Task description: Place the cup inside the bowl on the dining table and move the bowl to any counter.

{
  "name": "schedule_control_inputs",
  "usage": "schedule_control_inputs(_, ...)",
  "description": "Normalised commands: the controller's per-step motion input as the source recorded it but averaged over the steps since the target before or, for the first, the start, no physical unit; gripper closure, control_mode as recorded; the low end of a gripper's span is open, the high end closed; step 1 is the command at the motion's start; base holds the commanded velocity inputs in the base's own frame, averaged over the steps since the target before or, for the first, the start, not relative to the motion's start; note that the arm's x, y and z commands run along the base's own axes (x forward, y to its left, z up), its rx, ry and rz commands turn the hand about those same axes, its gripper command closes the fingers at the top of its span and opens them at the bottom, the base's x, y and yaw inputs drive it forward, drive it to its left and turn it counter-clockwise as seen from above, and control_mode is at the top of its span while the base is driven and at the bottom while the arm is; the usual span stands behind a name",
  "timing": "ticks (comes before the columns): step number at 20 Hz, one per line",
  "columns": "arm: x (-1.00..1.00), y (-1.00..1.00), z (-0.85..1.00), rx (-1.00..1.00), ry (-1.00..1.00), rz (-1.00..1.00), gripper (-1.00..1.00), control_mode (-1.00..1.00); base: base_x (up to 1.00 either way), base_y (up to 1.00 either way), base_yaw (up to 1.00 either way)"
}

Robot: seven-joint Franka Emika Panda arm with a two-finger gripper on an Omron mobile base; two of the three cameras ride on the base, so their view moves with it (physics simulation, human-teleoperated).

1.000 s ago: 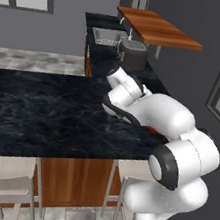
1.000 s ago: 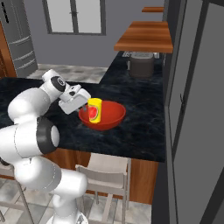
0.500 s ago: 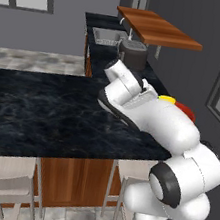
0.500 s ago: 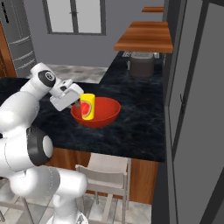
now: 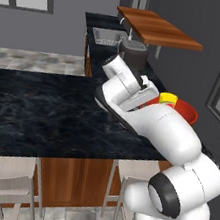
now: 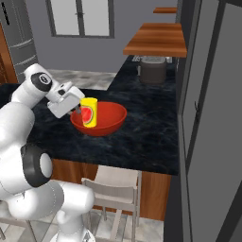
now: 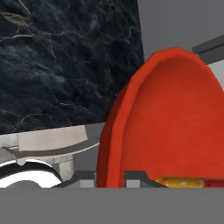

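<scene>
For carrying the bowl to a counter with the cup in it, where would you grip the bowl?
Grip the bowl by its rim, one finger inside and one outside, coming from the arm's side. It is far too wide to span, and its thin, flared wall suits a pinch. The gripper looks shut on the near rim, beside the upright cup. Keeping the bowl level should stop the cup tipping.

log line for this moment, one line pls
gripper: shut on bowl rim | bowl: lifted off dining table | cup: upright in bowl

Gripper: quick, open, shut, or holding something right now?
Gripper: closed on the rim of the red bowl, with the yellow cup standing inside it.
</scene>
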Motion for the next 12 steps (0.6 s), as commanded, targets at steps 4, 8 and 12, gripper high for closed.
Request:
schedule_control_inputs(4,0.0,0.0,0.0,0.0,0.0,0.0,1.0,-1.0,0.0,0.0,0.0)
schedule_control_inputs(8,0.0,0.0,0.0,0.0,0.0,0.0,1.0,-1.0,0.0,0.0,0.0)
schedule_control_inputs(12,0.0,0.0,0.0,0.0,0.0,0.0,1.0,-1.0,0.0,0.0,0.0)
